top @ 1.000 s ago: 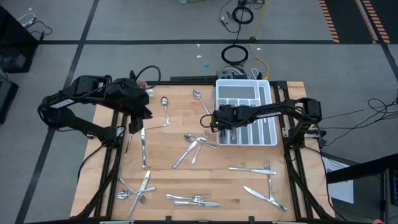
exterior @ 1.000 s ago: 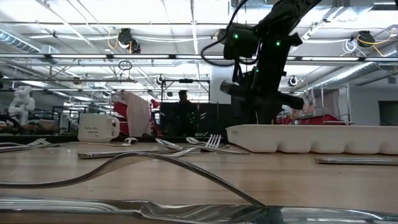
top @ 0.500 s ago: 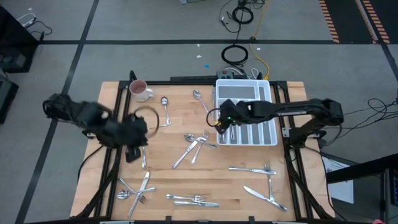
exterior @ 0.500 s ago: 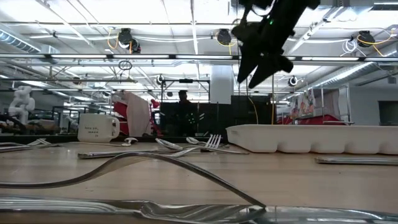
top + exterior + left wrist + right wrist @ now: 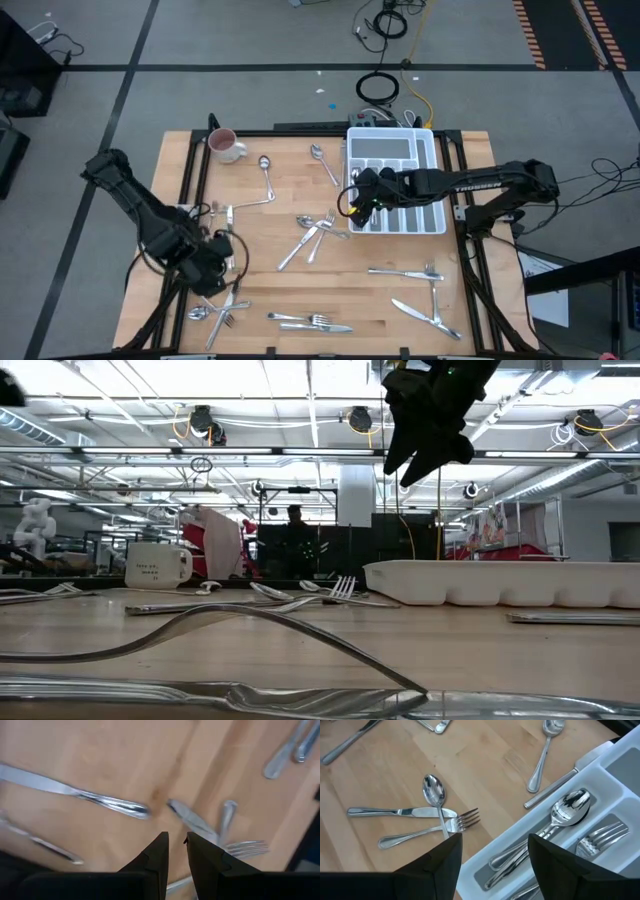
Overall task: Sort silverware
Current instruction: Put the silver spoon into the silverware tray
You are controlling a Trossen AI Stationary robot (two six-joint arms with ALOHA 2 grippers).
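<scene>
Low view, right pincer (image 5: pixel 425 455) tips blurred, arm cropped

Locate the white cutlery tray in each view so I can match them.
High: cutlery tray right of centre, at the far edge.
Low: right of centre, on the tabletop.
Left wrist: not in it.
Right wrist: lower right corner, spoons and forks inside.
Shared landmark: right gripper over its left edge.
</scene>
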